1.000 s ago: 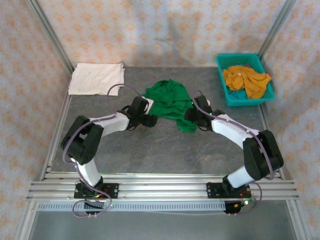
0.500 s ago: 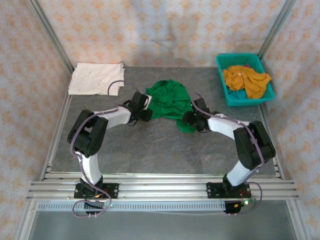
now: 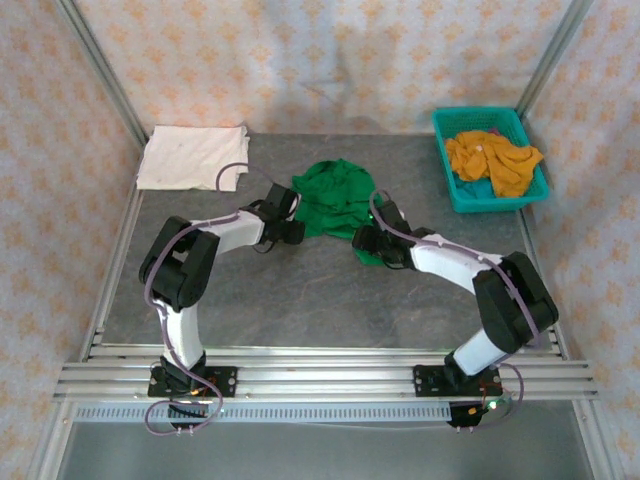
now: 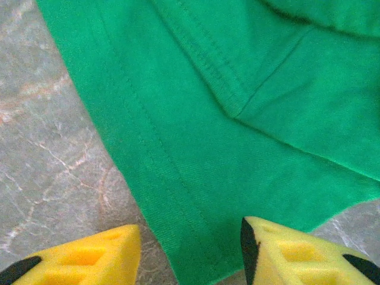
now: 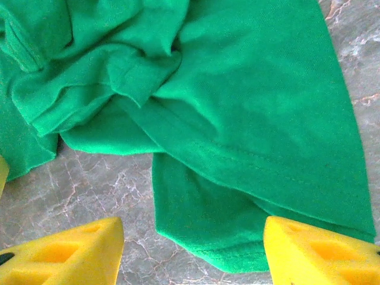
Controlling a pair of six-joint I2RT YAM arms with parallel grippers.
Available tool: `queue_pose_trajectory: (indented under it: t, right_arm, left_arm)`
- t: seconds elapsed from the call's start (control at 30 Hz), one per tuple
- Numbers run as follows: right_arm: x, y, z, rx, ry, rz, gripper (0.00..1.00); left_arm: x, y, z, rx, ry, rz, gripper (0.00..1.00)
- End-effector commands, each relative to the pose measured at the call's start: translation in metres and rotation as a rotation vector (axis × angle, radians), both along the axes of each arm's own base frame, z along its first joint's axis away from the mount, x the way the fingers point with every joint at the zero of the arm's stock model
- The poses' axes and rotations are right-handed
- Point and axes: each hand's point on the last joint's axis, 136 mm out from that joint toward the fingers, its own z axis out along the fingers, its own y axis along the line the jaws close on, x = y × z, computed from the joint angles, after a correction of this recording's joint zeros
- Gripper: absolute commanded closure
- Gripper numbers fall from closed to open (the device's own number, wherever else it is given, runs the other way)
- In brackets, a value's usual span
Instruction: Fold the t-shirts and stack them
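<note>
The crumpled bright green cotton t-shirt (image 3: 335, 198) lies between your two claws, in the middle of the surface. Your left claw (image 4: 187, 246) is spread, its yellow foam fingers (image 4: 89, 258) either side of the shirt's stitched hem. Your right claw (image 5: 191, 237) is spread wider over a doubled-over corner of the same cloth.

Beyond the left claw and to its left, a folded cream-white t-shirt (image 3: 193, 156) lies flat. Beyond the right claw and to its right, a teal plastic basket (image 3: 500, 202) holds mustard-orange shirts (image 3: 492, 160), heaped so you cannot count them.

The surface (image 3: 300, 290) is grey and marbled. It is walled by pale floral-print cloth (image 3: 330, 60), with aluminium rails (image 3: 320, 375) along the near edge.

The count is one green shirt, one cream shirt and one basket.
</note>
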Motion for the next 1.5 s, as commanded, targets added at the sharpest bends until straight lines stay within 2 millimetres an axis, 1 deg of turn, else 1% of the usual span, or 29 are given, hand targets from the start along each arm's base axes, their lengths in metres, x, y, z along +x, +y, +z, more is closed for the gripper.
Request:
queue_pose_trajectory:
  t: [0.0,0.03,0.07,0.2,0.27,0.33,0.43,0.47,0.53,0.6,0.63,0.67,0.73,0.77,0.87,0.93,1.03,1.13,1.17,1.2,1.33,1.47]
  right_arm:
    - [-0.002,-0.008,-0.013,-0.074,0.021,-0.022,0.36]
    - [-0.002,-0.007,-0.016,-0.08,0.024,-0.021,0.36]
    - [-0.003,-0.006,-0.018,-0.09,0.024,-0.019,0.36]
    - [-0.004,-0.002,-0.028,-0.151,0.043,0.011,0.36]
    - [-0.005,0.0,-0.034,-0.176,0.057,0.027,0.36]
    - [-0.005,0.002,-0.039,-0.19,0.07,0.039,0.36]
    - [-0.004,0.004,-0.042,-0.213,0.069,0.05,0.37]
    - [-0.004,0.006,-0.042,-0.222,0.066,0.056,0.4]
    - [-0.002,0.008,-0.042,-0.227,0.072,0.066,0.52]
    - [0.0,0.01,-0.039,-0.215,0.064,0.066,0.74]
    - [0.0,0.011,-0.038,-0.208,0.058,0.065,0.84]
    - [0.002,0.012,-0.034,-0.199,0.05,0.062,0.9]
    - [0.003,0.013,-0.027,-0.186,0.035,0.058,0.97]
    - [0.004,0.014,-0.021,-0.175,0.024,0.056,1.0]
    - [0.005,0.013,-0.001,-0.12,-0.005,0.043,1.0]
    - [0.006,0.009,0.015,-0.085,-0.032,0.028,1.0]
    - [0.007,0.001,0.042,-0.059,-0.08,0.022,1.0]
    - [0.006,-0.005,0.081,-0.042,-0.154,0.046,1.0]
    - [0.005,-0.01,0.096,-0.053,-0.187,0.045,1.0]
    - [0.004,-0.016,0.108,-0.066,-0.211,0.042,1.0]
    - [-0.003,-0.041,0.17,-0.105,-0.348,0.03,1.0]
    - [-0.014,-0.066,0.231,-0.165,-0.485,0.007,1.0]
  left_arm:
    - [-0.002,-0.004,-0.016,-0.01,0.044,0.011,0.57]
    - [-0.001,-0.005,-0.018,-0.015,0.046,0.009,0.58]
    - [0.001,-0.007,-0.018,-0.02,0.046,0.009,0.62]
    - [0.009,-0.011,-0.014,-0.033,0.029,0.008,0.86]
    - [0.011,-0.013,-0.012,-0.04,0.027,0.002,0.89]
    - [0.013,-0.015,-0.008,-0.05,0.024,-0.001,1.0]
    - [0.013,-0.014,0.006,-0.074,0.002,0.014,1.0]
    - [0.013,-0.014,0.016,-0.091,-0.019,0.019,1.0]
    - [0.013,-0.011,0.041,-0.122,-0.075,0.041,1.0]
    - [0.014,-0.003,0.064,-0.144,-0.128,0.076,1.0]
    - [0.014,0.001,0.074,-0.152,-0.147,0.095,1.0]
    - [0.014,0.01,0.083,-0.15,-0.163,0.133,1.0]
    - [0.014,0.023,0.1,-0.169,-0.187,0.189,1.0]
    - [0.014,0.03,0.108,-0.192,-0.199,0.215,1.0]
    - [0.008,0.051,0.132,-0.248,-0.252,0.295,1.0]
    - [0.001,0.063,0.15,-0.242,-0.297,0.33,1.0]
    - [-0.012,0.079,0.181,-0.22,-0.368,0.366,1.0]
    - [-0.029,0.095,0.219,-0.201,-0.449,0.392,1.0]
    - [-0.035,0.103,0.233,-0.186,-0.483,0.41,1.0]
    - [-0.041,0.111,0.245,-0.17,-0.509,0.434,1.0]
    - [-0.074,0.143,0.305,-0.124,-0.621,0.505,1.0]
    - [-0.109,0.166,0.364,-0.111,-0.711,0.563,1.0]
